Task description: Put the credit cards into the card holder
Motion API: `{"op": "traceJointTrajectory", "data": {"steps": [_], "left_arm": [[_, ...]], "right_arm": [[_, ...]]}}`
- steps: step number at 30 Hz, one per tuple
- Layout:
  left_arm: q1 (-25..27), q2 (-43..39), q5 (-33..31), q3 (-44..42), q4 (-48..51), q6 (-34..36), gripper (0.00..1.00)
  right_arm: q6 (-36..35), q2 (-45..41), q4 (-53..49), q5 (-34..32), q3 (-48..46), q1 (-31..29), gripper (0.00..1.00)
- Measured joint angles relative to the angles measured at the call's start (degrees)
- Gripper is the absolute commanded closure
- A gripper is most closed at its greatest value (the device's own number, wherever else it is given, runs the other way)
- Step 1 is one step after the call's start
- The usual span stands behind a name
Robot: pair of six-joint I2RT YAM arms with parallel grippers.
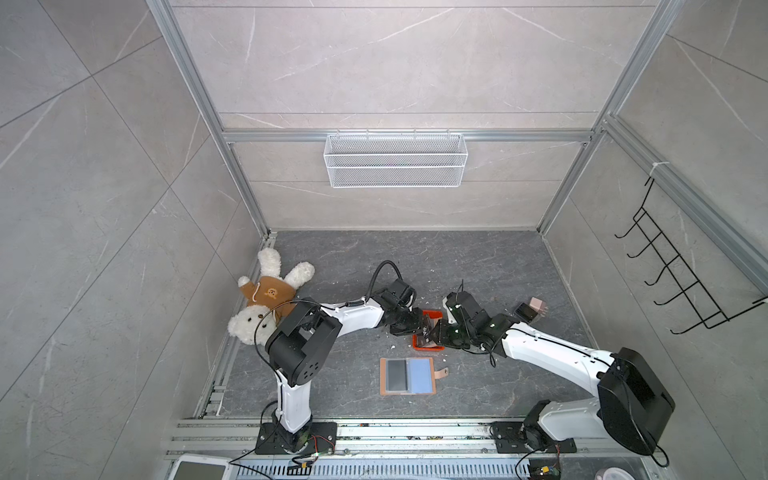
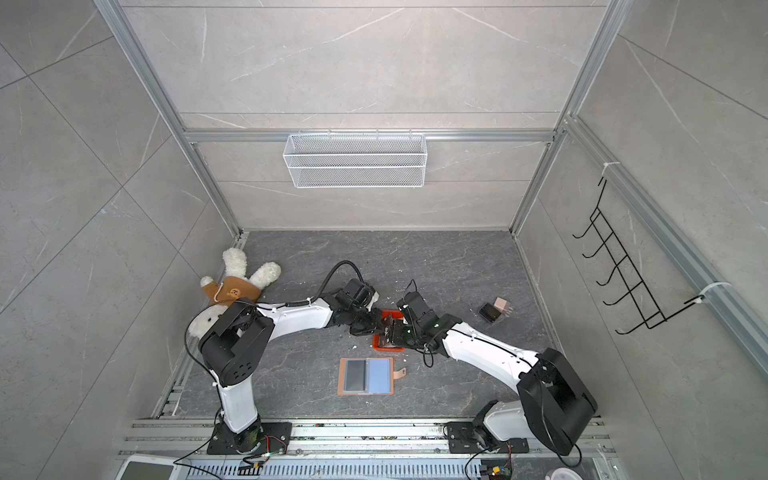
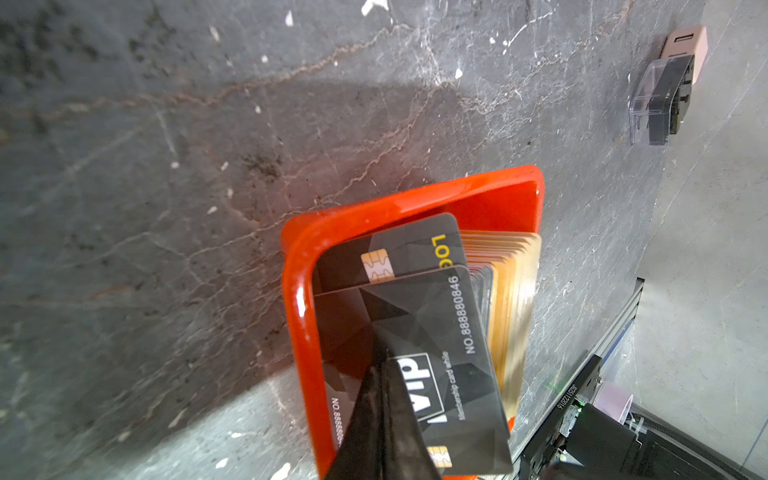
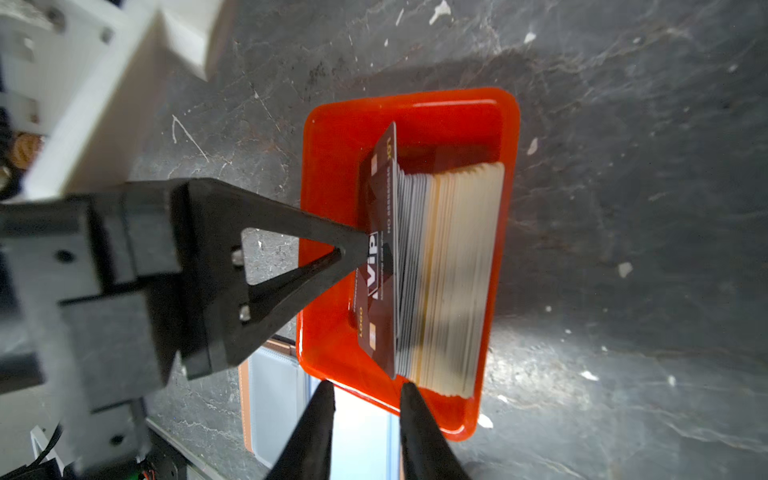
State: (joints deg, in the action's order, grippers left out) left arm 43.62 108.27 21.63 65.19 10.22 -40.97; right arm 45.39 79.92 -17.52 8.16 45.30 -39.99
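Observation:
The credit cards (image 4: 449, 270) stand on edge as a stack in an orange-red tray (image 4: 415, 99). The tray (image 1: 434, 312) lies mid-floor between both arms. My left gripper (image 3: 382, 374) is shut on the front black "VIP" card (image 3: 449, 332), which leans away from the stack. In the right wrist view its fingertips (image 4: 357, 245) pinch that card (image 4: 384, 199). My right gripper (image 4: 365, 390) hovers open over the tray's near rim with nothing between its fingers. The card holder (image 1: 407, 376) lies open and flat nearer the arm bases, its left sleeve empty.
A black-and-pink block pair (image 1: 532, 309) lies right of the tray. A teddy bear (image 1: 266, 299) lies by the left wall. A white wire basket (image 1: 395, 160) hangs on the back wall, and a black hook rack (image 1: 681, 270) on the right wall.

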Motion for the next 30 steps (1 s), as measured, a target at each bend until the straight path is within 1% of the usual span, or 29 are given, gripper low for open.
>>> {"op": "traceJointTrajectory", "data": {"steps": [6, 22, 26, 30], "left_arm": [[0.0, 0.0, 0.0, 0.0, -0.1, 0.0, 0.95], [0.0, -0.3, 0.0, -0.4, -0.4, -0.2, 0.95], [0.0, -2.4, -0.1, -1.9, 0.1, -0.4, 0.93], [0.0, -7.6, -0.1, -4.2, 0.5, -0.6, 0.89]], "right_arm": [[1.2, 2.6, 1.1, -0.6, 0.0, -0.2, 0.79], [1.6, 3.2, 2.2, -1.5, 0.0, -0.3, 0.98], [1.6, 2.2, 1.7, -1.8, 0.0, -0.6, 1.0], [1.6, -0.8, 0.6, -2.6, -0.2, -0.6, 1.0]]}}
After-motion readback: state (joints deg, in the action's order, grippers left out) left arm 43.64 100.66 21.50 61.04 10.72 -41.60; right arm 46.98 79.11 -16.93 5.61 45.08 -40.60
